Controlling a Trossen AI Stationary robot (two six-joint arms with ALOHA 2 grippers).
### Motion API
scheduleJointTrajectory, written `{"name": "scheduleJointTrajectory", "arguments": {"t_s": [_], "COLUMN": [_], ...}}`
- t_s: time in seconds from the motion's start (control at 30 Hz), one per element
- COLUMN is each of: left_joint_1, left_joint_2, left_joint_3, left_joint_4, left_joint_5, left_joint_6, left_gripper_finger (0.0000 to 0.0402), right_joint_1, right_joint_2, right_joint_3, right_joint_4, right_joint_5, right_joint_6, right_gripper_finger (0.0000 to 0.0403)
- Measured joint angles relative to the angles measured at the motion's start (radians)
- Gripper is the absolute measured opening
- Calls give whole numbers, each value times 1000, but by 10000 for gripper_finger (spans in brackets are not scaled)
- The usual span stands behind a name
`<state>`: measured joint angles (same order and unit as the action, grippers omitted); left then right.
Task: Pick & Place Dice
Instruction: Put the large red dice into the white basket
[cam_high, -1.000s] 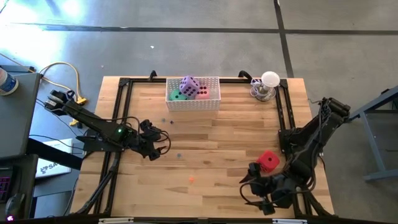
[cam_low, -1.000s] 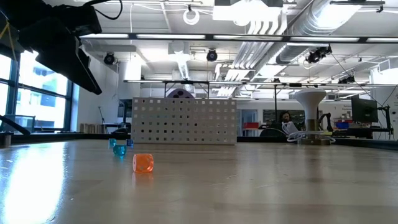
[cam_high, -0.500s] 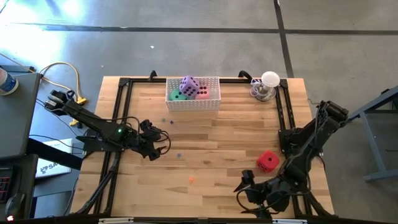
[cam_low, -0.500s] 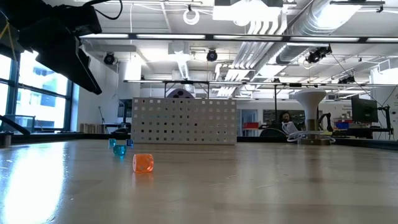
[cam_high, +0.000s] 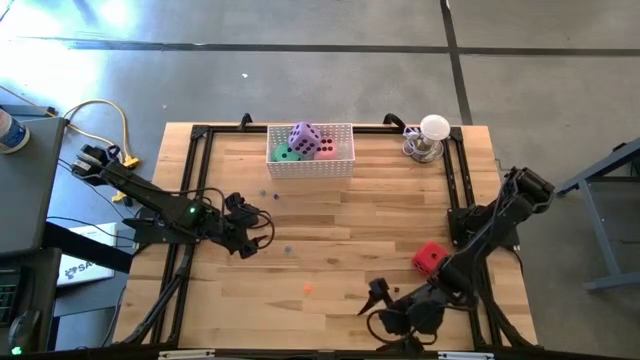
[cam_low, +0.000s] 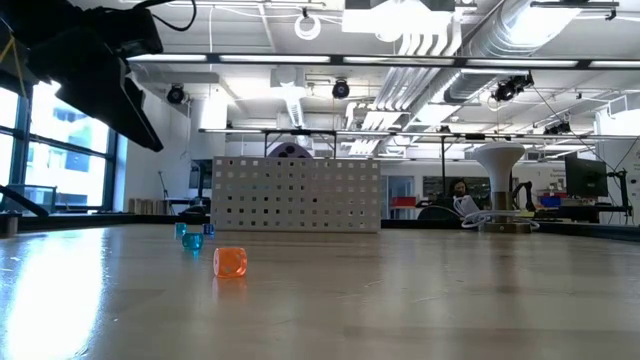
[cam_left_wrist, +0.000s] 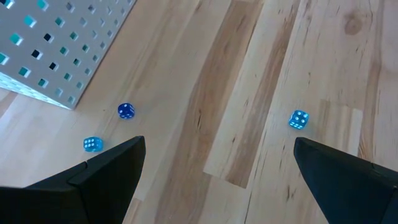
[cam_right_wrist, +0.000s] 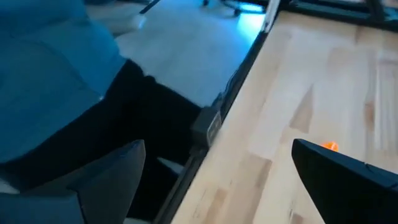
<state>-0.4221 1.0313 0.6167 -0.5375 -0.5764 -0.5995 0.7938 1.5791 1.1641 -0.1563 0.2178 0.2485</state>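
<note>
The red die (cam_high: 429, 257) rests on the wooden table, right of centre toward the near edge. The purple die (cam_high: 305, 137) sits atop the green die (cam_high: 285, 153) and the pink die (cam_high: 326, 150) inside the white perforated basket (cam_high: 310, 166) at the far edge. My right gripper (cam_high: 368, 300) is open near the table's near edge, left of the red die and clear of it; its wrist view (cam_right_wrist: 217, 146) does not show that die. My left gripper (cam_high: 262, 228) waits open over the table's left half, fingers spread wide in its wrist view (cam_left_wrist: 217, 146).
Tiny blue dice (cam_left_wrist: 125, 111) (cam_left_wrist: 298, 119) lie near the basket's corner (cam_left_wrist: 56, 56), and a tiny orange one (cam_low: 230, 262) lies toward the near edge. A lamp-like stand (cam_high: 430, 135) occupies the far right corner. A black frame (cam_high: 455, 190) rims the table. Something blue (cam_right_wrist: 50, 74) shows beyond the near edge.
My right gripper has swung along the near edge toward the table's left, away from the red die, staying open. The red die stays where it lies. My left arm has kept still.
</note>
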Motion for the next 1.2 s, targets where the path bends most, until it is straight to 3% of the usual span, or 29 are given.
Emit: {"name": "scheduleJointTrajectory", "arguments": {"t_s": [0.07,0.17,0.33,0.53,0.7,0.83,1.2], "left_joint_1": [0,0,0,0,0,0,0], "left_joint_2": [0,0,0,0,0,0,0], "left_joint_3": [0,0,0,0,0,0,0], "left_joint_4": [0,0,-1,0,0,0,0], "left_joint_5": [1,1,1,1,1,0,0], "left_joint_6": [0,-1,-3,-3,-3,-3,-3], "left_gripper_finger": [400,400,400,400,400,400,400], "right_joint_1": [-20,-26,-23,-37,-59,-57,-57], "right_joint_2": [-5,-35,-76,-87,-87,-87,-87], "right_joint_3": [0,8,38,41,41,38,12], "right_joint_4": [-33,-166,-566,-959,-1205,-1301,-1327], "right_joint_5": [-5,93,224,154,123,118,66], "right_joint_6": [-7,72,409,908,1110,1198,1273], "right_gripper_finger": [398,396,394,394,394,394,394]}}
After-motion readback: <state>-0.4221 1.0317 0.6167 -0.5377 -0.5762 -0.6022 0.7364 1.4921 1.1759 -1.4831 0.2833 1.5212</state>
